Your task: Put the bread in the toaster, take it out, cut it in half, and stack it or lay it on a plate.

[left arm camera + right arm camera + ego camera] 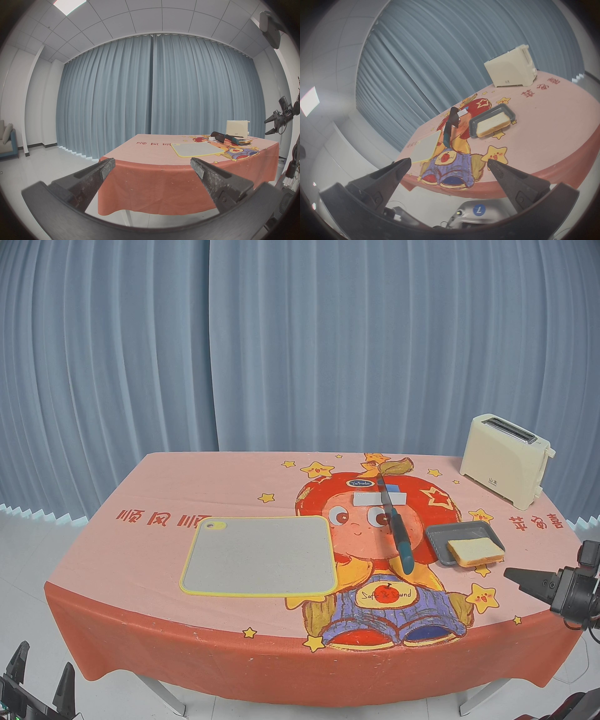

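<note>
Low off the 7 o'clock corner of the table (187, 490), the left fingers (90, 178) gape wide with nothing between them. The right fingers (518, 184), hanging just off the 4 o'clock edge, are spread just as wide and equally empty. One slice of bread (475, 550) lies flat in a grey tray (450, 532) at about 3 o'clock with the cream toaster (505, 459) standing behind it at 2 o'clock, while a knife (395, 527) rests near the centre, handle toward 5 o'clock, and a cutting board (259, 555) lies at 8 o'clock.
</note>
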